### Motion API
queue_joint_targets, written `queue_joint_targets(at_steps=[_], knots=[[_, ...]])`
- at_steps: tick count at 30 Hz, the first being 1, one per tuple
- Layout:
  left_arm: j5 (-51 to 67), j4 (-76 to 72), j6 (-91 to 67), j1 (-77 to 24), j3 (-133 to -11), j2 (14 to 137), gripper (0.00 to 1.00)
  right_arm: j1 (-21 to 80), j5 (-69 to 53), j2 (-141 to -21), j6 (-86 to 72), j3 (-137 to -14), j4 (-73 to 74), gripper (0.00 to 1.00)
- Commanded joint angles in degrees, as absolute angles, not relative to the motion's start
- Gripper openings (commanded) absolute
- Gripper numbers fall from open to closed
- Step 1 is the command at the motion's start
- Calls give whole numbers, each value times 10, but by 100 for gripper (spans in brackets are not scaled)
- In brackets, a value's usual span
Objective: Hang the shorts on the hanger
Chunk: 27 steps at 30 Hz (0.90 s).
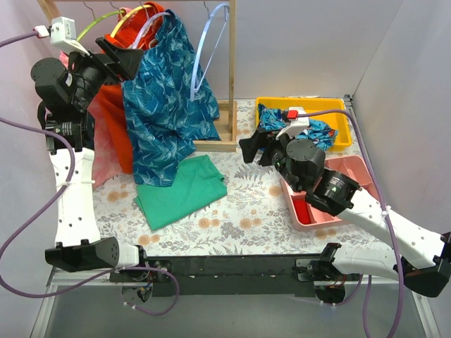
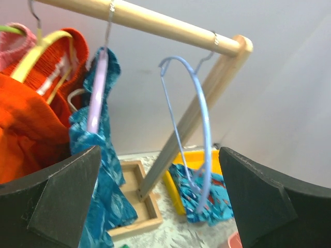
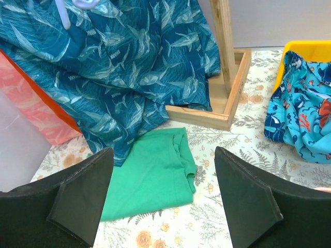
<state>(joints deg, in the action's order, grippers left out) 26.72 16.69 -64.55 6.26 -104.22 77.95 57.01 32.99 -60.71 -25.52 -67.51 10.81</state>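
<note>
The right gripper [image 3: 163,175], fingers spread and empty, faces a folded green cloth [image 3: 150,181] on the floral table [image 3: 201,227]. Beyond, the leaf-print shorts [image 3: 119,62] hang down to the cloth's edge. The left wrist view, past the spread, empty left gripper [image 2: 160,201], adds what the right misses: the lavender hanger [image 2: 97,98] carrying them, hooked on the wooden rail [image 2: 155,20] beside a light-blue hanger [image 2: 205,129].

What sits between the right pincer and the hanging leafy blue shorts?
A green cloth flat on the table and the wooden rack's base frame. The right wrist view shows both between the right pincer and the shorts.
</note>
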Motion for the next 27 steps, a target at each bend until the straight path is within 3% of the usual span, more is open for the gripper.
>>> queue_joint_targets(at_steps=[1, 6, 10, 19, 27], knots=[[321, 183, -674, 42, -996, 732, 98, 571, 331, -576, -284, -656, 131, 86], [250, 183, -664, -74, -860, 659, 98, 571, 352, -537, -315, -607, 160, 87], [153, 178, -673, -226, -741, 601, 98, 571, 368, -492, -344, -568, 188, 88], [-15, 103, -774, -451, -447, 486, 98, 571, 373, -439, -408, -481, 234, 92], [-112, 115, -788, -519, -410, 505, 98, 571, 368, -447, -446, -448, 258, 93]])
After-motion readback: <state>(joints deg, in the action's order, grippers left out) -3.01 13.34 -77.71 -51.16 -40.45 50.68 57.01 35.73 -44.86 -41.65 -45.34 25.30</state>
